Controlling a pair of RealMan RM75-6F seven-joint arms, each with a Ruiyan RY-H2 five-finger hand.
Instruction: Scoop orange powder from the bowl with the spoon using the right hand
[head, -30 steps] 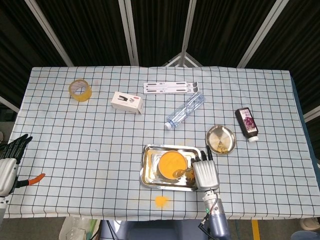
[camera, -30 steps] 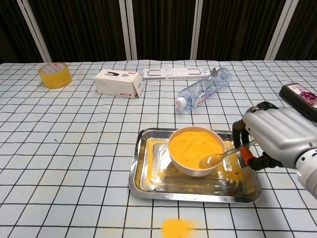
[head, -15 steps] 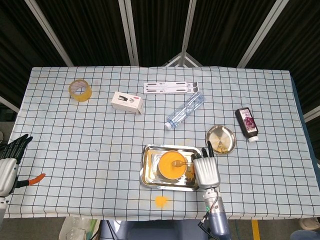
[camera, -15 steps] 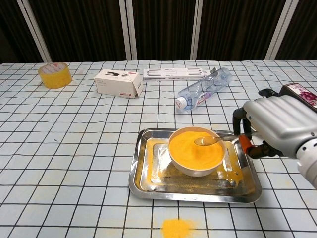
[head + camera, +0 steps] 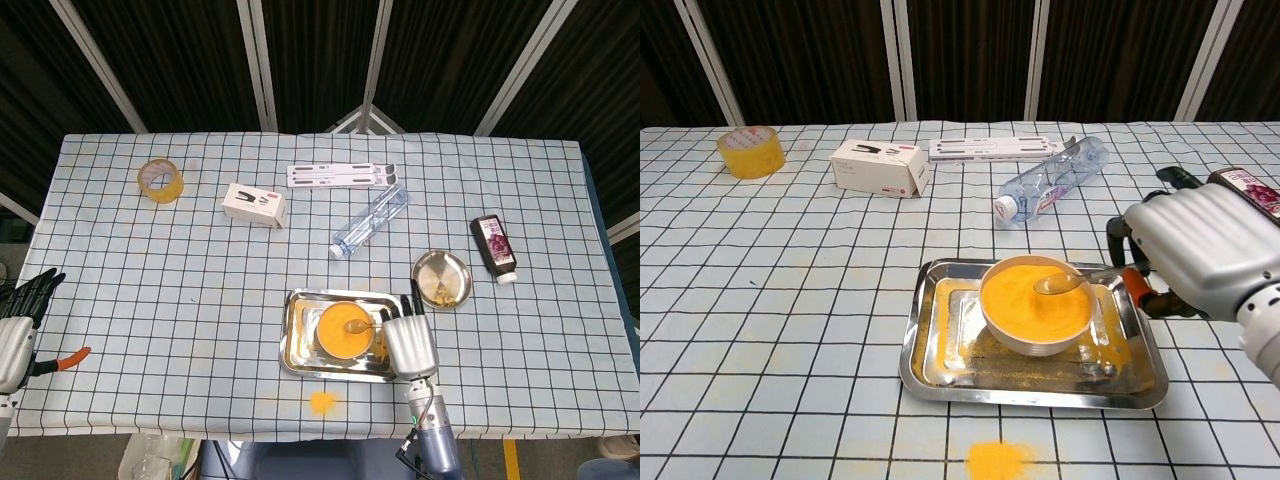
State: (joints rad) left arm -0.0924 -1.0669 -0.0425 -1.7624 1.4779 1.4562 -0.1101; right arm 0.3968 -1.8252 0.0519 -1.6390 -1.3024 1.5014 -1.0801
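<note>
**Spoon over the bowl**

Right hand (image 5: 1200,255) fingers are clamped on the spoon (image 5: 1065,282), its tip over the orange powder near the bowl's (image 5: 1035,305) middle. Bowl sits in the tray (image 5: 940,360). Left hand (image 5: 20,320), far at 9 o'clock: fingers apart, holding nothing.

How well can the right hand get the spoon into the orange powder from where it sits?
Probably yes. The right hand holds the spoon with its scoop over the bowl of orange powder, and nothing stands between them.
</note>
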